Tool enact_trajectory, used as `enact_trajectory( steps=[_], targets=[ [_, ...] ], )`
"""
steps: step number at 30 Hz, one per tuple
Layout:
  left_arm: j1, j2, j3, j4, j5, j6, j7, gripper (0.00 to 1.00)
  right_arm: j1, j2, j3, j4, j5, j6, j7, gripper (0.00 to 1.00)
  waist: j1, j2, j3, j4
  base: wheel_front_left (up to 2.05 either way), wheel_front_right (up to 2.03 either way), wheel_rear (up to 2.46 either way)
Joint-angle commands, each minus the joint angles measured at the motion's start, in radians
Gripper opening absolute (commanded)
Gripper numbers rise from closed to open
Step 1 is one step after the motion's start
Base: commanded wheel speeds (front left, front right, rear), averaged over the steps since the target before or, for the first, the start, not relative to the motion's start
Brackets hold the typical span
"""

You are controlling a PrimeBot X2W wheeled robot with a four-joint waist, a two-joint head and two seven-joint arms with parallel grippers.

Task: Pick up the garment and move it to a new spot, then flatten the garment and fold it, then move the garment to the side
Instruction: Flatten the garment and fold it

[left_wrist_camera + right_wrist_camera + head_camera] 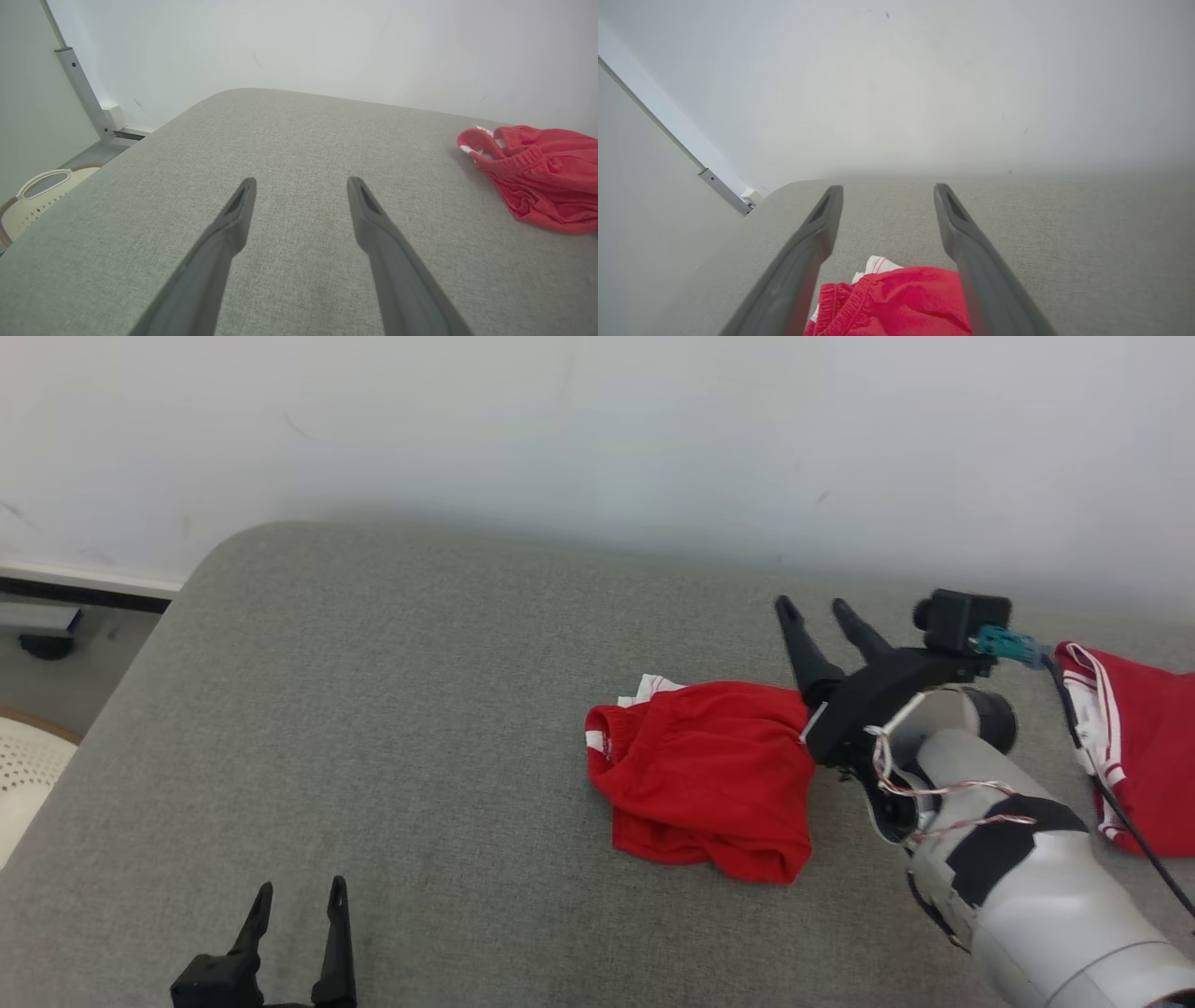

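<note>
The garment (705, 779) is a crumpled pair of red shorts with white trim, lying in a heap on the grey padded surface (401, 728) right of centre. It also shows at the right edge of the left wrist view as the red garment (544, 177), and low between the fingers in the right wrist view as the garment (896, 303). My right gripper (815, 611) is open, raised just above the heap's right edge, with nothing held. At the lower left my left gripper (299, 896) stands open over bare surface, also seen as the left gripper (301, 184).
A second red garment with white stripes (1134, 756) lies at the right edge. A pale wall (597, 448) runs behind the surface. Left of the surface are a cream slotted basket (23, 775) and the floor. A cable trails from the right wrist.
</note>
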Motion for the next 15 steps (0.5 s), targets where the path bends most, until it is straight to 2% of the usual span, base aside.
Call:
enact_trajectory(
  steps=[1, 5, 8, 12, 15],
  targets=[
    [0.018, 0.007, 0.01, -0.007, 0.008, 0.004, -0.002, 1.0, 0.027, -0.025, 0.008, -0.015, -0.017, -0.003, -0.031, 1.0, 0.0, 0.0, -0.018, -0.035, 0.0, 0.0, 0.0],
    [0.046, 0.014, 0.034, -0.026, 0.011, 0.01, -0.002, 1.0, 0.07, -0.12, -0.009, -0.07, -0.074, -0.003, -0.081, 1.0, 0.0, 0.0, -0.024, -0.077, 0.0, 0.0, 0.0],
    [0.064, 0.016, 0.052, -0.045, 0.016, 0.018, -0.002, 1.0, 0.111, -0.184, -0.097, -0.171, -0.169, -0.003, -0.085, 1.0, 0.0, 0.0, -0.023, -0.107, 0.0, 0.0, 0.0],
    [0.086, 0.024, 0.063, -0.07, 0.023, 0.028, -0.002, 1.0, 0.256, -0.205, -0.259, -0.347, -0.34, -0.003, -0.083, 1.0, 0.0, 0.0, -0.024, -0.137, 0.0, 0.0, 0.0],
    [0.094, 0.03, 0.064, -0.075, 0.031, 0.034, -0.002, 1.0, 0.392, -0.183, -0.381, -0.475, -0.454, -0.003, -0.083, 1.0, 0.0, 0.0, -0.032, -0.149, 0.0, 0.0, 0.0]
  ],
)
